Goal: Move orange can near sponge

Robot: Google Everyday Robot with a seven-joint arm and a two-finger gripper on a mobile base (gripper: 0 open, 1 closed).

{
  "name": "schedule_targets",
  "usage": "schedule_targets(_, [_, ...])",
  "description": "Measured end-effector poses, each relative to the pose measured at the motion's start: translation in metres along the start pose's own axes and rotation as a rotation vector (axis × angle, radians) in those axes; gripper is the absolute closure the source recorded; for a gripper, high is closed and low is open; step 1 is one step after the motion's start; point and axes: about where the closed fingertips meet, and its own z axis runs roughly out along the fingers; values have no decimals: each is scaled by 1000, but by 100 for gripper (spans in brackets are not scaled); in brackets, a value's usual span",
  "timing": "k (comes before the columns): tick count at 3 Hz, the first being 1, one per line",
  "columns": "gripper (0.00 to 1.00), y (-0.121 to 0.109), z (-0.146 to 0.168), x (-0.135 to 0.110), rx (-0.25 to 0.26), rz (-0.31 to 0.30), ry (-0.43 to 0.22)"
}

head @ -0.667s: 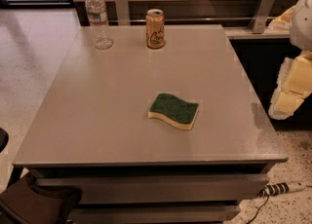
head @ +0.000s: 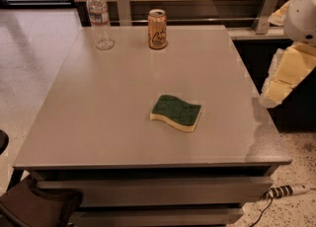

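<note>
The orange can [head: 157, 29] stands upright at the far edge of the grey table [head: 98, 117], near the middle. The sponge [head: 176, 112], dark green on top over pale yellow foam, lies flat on the table right of centre, well in front of the can. My gripper [head: 276, 90] hangs off the table's right edge, at the end of a white and pale yellow arm. It is well above the level of the sponge, apart from both can and sponge, and holds nothing.
A clear plastic water bottle [head: 99, 18] stands at the far left of the table, left of the can. A wooden wall with metal brackets [head: 266, 9] runs behind the table. A power strip [head: 286, 190] lies on the floor at the lower right.
</note>
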Motion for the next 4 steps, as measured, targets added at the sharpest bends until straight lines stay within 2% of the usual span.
schedule_targets(1, [0,-32,18,-28,58,122,-92])
schedule_targets(2, [0,-51,45,-65,113,307,-254])
schedule_targets(3, [0,-67,63,-90,155,390,-375])
schedule_targets(4, [0,-71,90,-112,160,473,-492])
